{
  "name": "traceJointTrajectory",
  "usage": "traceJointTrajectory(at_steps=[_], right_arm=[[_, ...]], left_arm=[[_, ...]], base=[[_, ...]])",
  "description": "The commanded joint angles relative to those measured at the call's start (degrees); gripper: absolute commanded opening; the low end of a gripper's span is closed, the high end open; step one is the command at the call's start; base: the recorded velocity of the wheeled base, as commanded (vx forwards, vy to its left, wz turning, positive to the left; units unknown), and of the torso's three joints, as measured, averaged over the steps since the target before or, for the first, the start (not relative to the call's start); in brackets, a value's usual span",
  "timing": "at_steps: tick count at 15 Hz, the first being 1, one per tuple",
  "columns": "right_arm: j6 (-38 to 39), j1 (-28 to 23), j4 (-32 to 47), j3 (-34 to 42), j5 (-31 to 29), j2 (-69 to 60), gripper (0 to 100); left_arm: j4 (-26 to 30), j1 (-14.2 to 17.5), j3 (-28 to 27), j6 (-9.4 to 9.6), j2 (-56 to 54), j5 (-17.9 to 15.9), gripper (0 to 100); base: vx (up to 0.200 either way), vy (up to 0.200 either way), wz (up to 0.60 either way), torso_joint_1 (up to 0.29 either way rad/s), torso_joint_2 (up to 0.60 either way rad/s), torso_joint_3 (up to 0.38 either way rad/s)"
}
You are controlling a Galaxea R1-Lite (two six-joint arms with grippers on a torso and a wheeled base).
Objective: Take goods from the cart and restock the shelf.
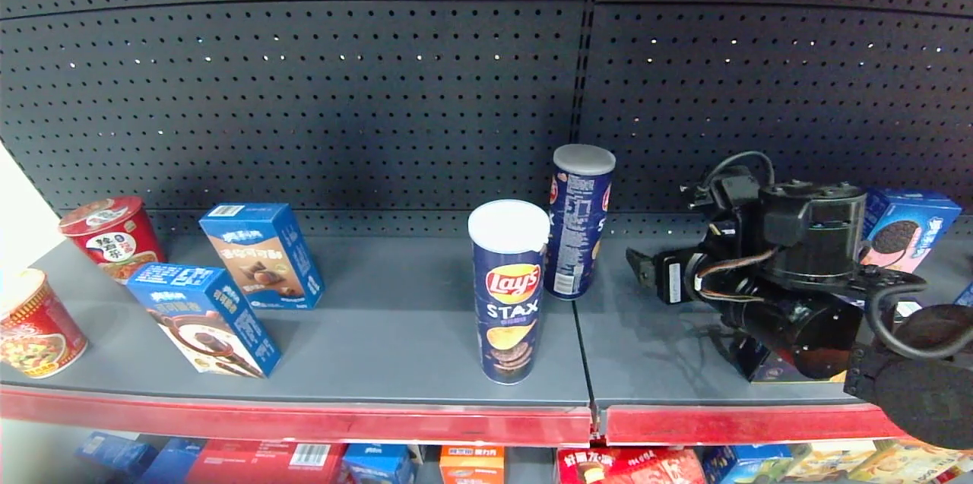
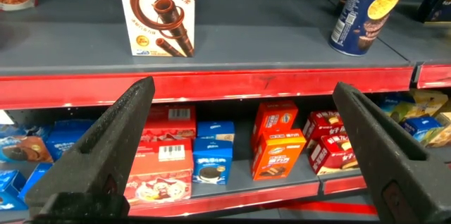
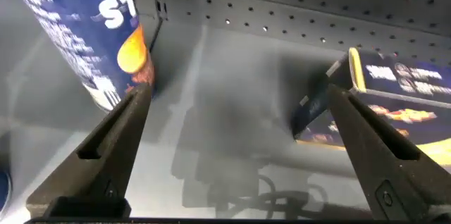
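Two tall blue chip cans stand on the grey shelf (image 1: 380, 317), one near the front (image 1: 508, 290) and one behind it (image 1: 580, 222). My right gripper (image 3: 239, 94) hovers low over the shelf to the right of the cans, open and empty. A chip can (image 3: 91, 34) stands beside one of its fingers and a dark blue box (image 3: 394, 104) lies beside the other. My left gripper (image 2: 243, 86) is open and empty in front of the shelf's red edge (image 2: 211, 83), below a chocolate-stick box (image 2: 156, 13) and the front can (image 2: 363, 9).
Two blue snack boxes (image 1: 262, 256) (image 1: 204, 321) and two red cup noodles (image 1: 112, 237) (image 1: 34, 328) stand on the left of the shelf. A cookie box (image 1: 908, 229) stands at the back right. The lower shelf holds several packed boxes (image 2: 278, 139).
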Motion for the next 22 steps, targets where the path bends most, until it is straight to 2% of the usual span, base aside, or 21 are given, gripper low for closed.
traceJointTrajectory(at_steps=[1,2,8,16,22], right_arm=[[0.0,-0.2,0.0,-1.4,0.2,2.3,100],[0.1,0.0,-0.2,-4.3,0.4,5.4,100],[0.0,1.2,-1.4,-6.6,0.7,8.3,100],[0.1,4.3,-2.2,-5.5,1.1,7.7,100],[-0.8,0.3,-2.0,-5.5,-0.2,7.5,100]], left_arm=[[0.0,0.0,-0.1,-0.04,0.1,0.0,100],[0.0,0.0,-0.1,-0.83,0.1,0.3,100],[0.0,0.0,0.0,-0.83,0.1,0.3,100],[0.0,0.0,0.0,-0.74,0.1,0.3,100],[0.0,0.0,0.0,-0.83,0.1,0.3,100]], base=[[0.000,0.000,0.00,0.000,0.00,0.000],[0.000,0.000,0.00,0.000,0.00,0.000],[0.000,0.000,0.00,0.000,0.00,0.000],[0.000,0.000,0.00,0.000,0.00,0.000],[0.000,0.000,0.00,0.000,0.00,0.000]])
